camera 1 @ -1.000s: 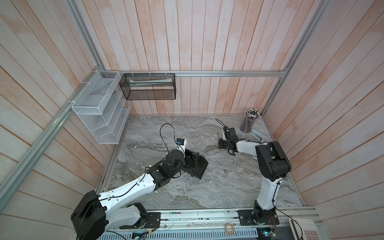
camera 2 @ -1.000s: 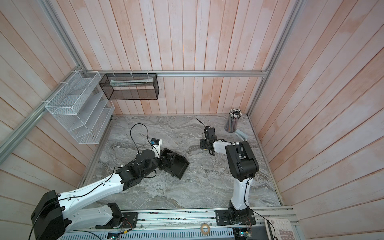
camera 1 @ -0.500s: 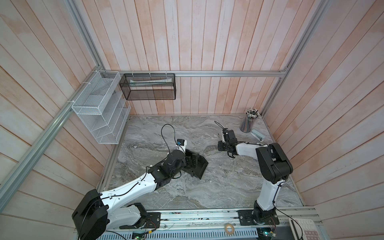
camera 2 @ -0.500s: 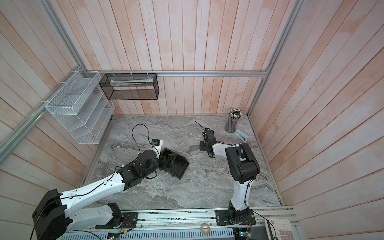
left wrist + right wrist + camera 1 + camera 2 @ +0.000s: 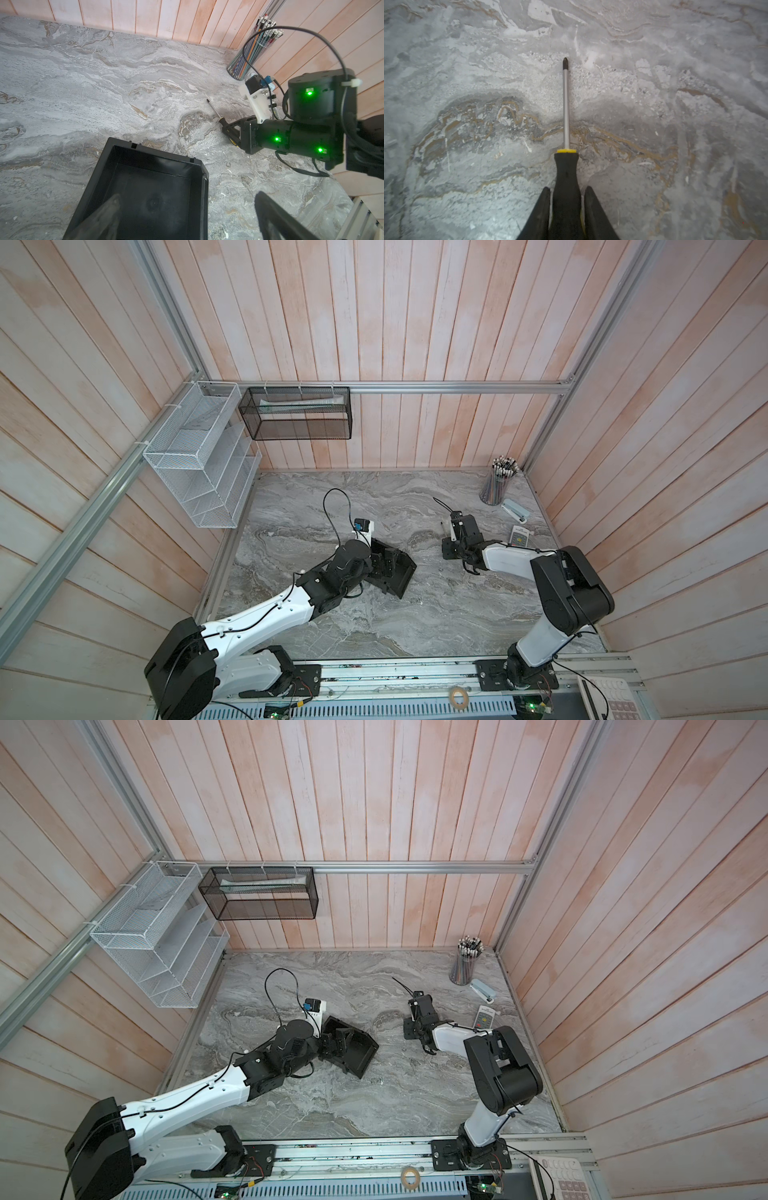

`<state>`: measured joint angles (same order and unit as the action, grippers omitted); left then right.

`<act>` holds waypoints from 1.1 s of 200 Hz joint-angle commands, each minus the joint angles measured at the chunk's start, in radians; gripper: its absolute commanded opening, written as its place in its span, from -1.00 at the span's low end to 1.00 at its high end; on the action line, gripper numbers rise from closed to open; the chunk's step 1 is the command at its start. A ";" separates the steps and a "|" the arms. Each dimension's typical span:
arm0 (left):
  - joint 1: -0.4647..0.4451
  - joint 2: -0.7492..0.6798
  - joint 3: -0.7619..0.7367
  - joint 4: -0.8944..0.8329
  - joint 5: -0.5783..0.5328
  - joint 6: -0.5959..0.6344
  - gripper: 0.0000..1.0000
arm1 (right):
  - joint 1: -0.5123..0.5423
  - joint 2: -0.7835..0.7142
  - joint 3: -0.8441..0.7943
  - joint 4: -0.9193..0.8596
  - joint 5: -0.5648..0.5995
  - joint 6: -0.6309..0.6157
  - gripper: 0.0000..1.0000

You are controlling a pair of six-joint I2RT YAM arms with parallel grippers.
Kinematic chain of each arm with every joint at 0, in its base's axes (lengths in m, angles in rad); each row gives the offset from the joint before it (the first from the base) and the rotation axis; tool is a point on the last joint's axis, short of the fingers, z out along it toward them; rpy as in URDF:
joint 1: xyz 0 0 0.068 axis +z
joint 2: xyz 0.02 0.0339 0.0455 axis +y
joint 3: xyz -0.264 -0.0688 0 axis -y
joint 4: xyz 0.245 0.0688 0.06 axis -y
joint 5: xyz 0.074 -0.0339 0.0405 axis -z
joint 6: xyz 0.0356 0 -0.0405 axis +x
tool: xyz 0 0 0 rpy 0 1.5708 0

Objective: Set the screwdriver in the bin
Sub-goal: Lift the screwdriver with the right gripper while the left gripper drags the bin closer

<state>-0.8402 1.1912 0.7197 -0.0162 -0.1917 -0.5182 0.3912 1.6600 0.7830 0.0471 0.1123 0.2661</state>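
The screwdriver [image 5: 566,158] has a black waisted handle, a yellow collar where the shaft enters, a slim bright-metal shaft and a dark cross-head tip. The right gripper [image 5: 566,188] is clamped on the rear of the handle, one finger on each side, with the shaft pointing straight out ahead of it. The tool sits low at the grey marble tabletop [image 5: 467,62]; whether it touches, I cannot tell. It is well apart from the black bin [image 5: 158,153], to the bin's right in both top views. The left gripper [image 5: 188,195] has its jaws wide apart, held above the bin.
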 commanded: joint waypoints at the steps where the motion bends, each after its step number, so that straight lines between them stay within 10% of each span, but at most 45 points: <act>1: -0.003 0.006 0.007 -0.021 0.000 -0.003 1.00 | 0.013 -0.042 -0.009 -0.021 0.024 0.015 -0.97; 89: -0.003 -0.033 0.014 -0.101 -0.043 -0.011 1.00 | 0.119 -0.187 -0.032 -0.054 0.025 -0.026 -0.97; 146: -0.002 -0.166 -0.095 -0.291 -0.202 -0.251 1.00 | 0.213 -0.240 0.010 -0.065 0.048 -0.036 -0.97; 220: -0.018 -0.062 -0.261 -0.012 -0.001 -0.495 1.00 | 0.294 -0.247 0.035 -0.056 0.067 -0.024 -0.97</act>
<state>-0.8459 1.0950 0.4736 -0.1654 -0.2481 -0.9226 0.6815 1.4303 0.7940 -0.0013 0.1589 0.2356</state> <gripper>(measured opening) 0.999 0.274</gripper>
